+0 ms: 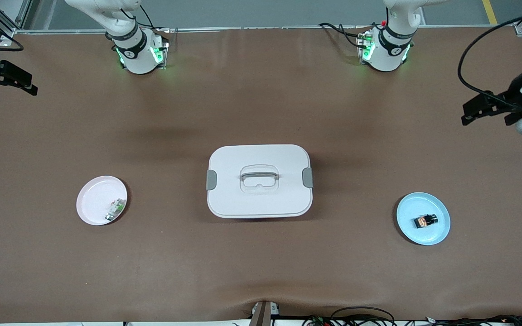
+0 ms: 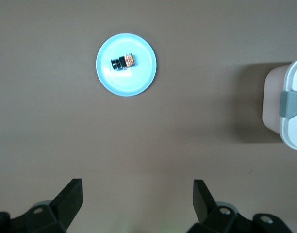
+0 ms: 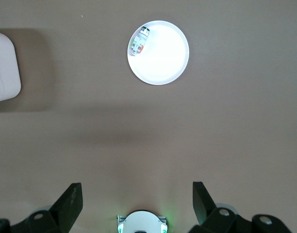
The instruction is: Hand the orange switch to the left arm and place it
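Note:
The orange switch [image 1: 425,221], a tiny black part with an orange face, lies on a blue plate [image 1: 417,206] toward the left arm's end of the table. It also shows in the left wrist view [image 2: 123,61] on that plate [image 2: 134,80]. The white box [image 1: 259,181] stands mid-table between the two plates, and its edge shows in both wrist views [image 2: 289,107] [image 3: 5,68]. My left gripper [image 1: 467,113] [image 2: 138,201] is open and empty, high over the table's left-arm end. My right gripper [image 1: 32,86] [image 3: 138,201] is open and empty, high over the right-arm end.
A pink plate [image 1: 95,197] [image 3: 163,58] toward the right arm's end holds a small white-and-green component [image 1: 115,209] [image 3: 139,41]. The arm bases [image 1: 138,54] [image 1: 385,50] stand along the table's edge farthest from the front camera. Cables lie at the nearest edge [image 1: 360,314].

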Action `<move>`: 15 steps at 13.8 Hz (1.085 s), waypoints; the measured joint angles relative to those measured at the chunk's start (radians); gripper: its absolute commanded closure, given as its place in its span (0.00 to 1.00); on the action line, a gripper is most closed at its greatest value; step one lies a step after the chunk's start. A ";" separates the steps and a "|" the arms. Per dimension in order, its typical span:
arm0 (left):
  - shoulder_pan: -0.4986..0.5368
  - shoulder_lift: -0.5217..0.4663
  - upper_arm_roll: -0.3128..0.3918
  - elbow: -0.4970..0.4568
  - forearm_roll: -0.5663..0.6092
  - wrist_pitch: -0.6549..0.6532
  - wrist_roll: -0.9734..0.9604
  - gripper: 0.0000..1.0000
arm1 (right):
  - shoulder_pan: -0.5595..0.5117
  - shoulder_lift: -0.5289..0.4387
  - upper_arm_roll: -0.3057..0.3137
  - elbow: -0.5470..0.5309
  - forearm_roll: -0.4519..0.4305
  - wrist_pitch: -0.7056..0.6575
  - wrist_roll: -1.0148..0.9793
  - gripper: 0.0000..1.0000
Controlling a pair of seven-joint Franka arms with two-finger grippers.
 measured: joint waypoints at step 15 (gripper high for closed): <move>-0.054 -0.105 0.040 -0.078 0.003 -0.003 -0.093 0.00 | 0.000 0.001 0.000 0.000 0.000 -0.002 0.000 0.00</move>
